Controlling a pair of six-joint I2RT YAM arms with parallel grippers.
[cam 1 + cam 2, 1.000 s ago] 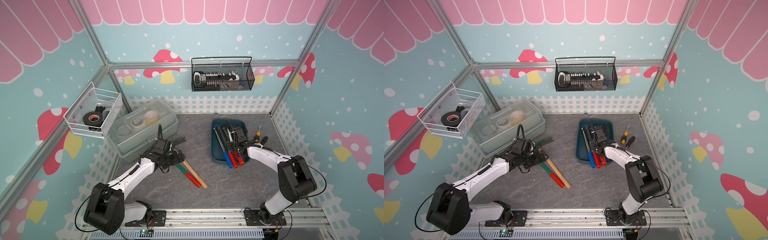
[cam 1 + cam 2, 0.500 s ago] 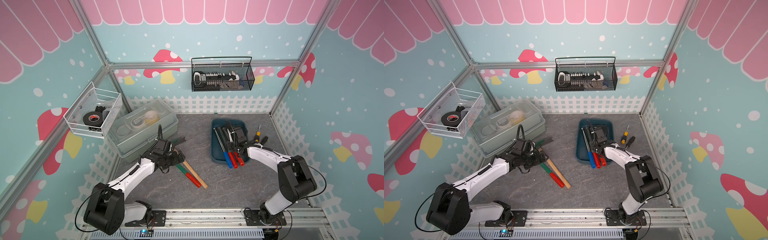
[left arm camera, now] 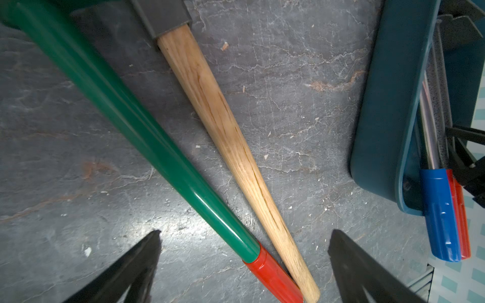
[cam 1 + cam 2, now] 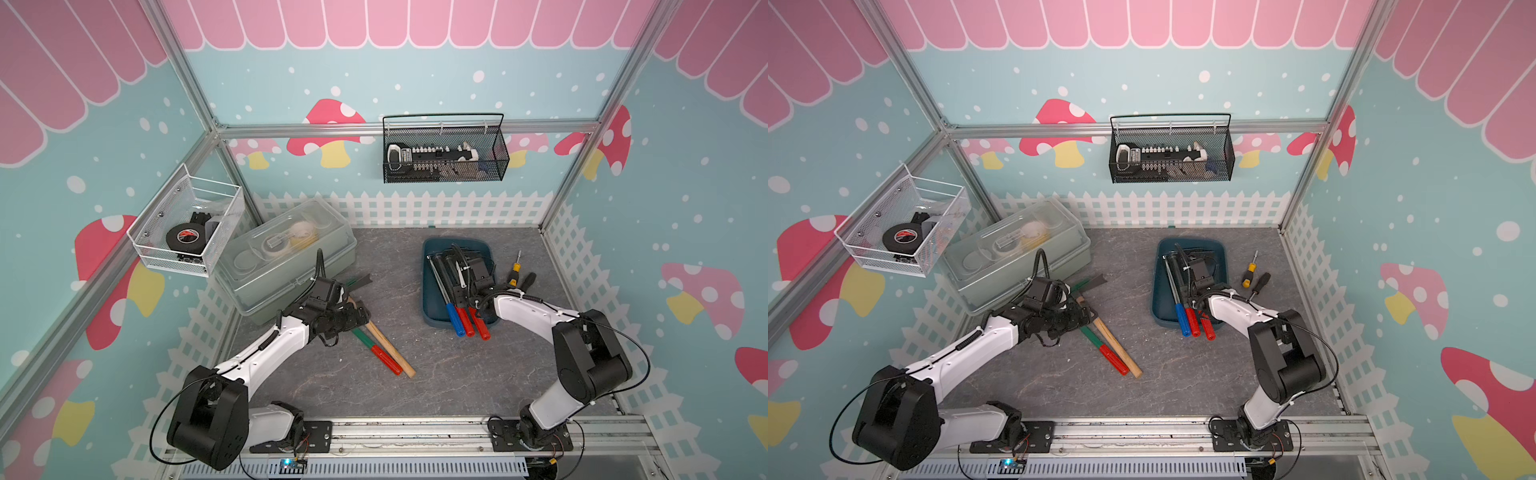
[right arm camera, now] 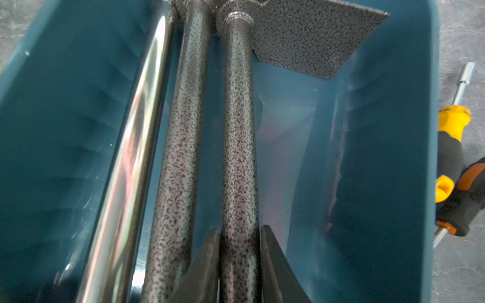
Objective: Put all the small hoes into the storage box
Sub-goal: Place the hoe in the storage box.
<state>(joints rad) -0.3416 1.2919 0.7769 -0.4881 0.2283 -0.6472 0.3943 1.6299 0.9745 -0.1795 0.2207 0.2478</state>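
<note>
The storage box [image 4: 430,291] [image 4: 1158,286] [image 5: 380,157] is a dark teal tray at the right of the mat. Three long tools lie in it, their blue and red grips sticking out over its near rim. My right gripper [image 5: 240,229] [image 4: 459,286] reaches into the tray. Its fingers press both sides of the speckled grey shaft of the small hoe [image 5: 237,131], whose flat blade lies at the tray's far end. My left gripper [image 3: 244,232] [image 4: 357,316] is open just above a green-handled tool [image 3: 147,131] and a wooden-handled tool [image 3: 223,118] on the mat.
Two screwdrivers [image 4: 517,274] [image 5: 452,136] lie on the mat right of the tray. A clear lidded box [image 4: 286,257] stands at the back left. A black mesh basket [image 4: 444,156] hangs on the back wall, a white wire basket [image 4: 187,228] on the left wall.
</note>
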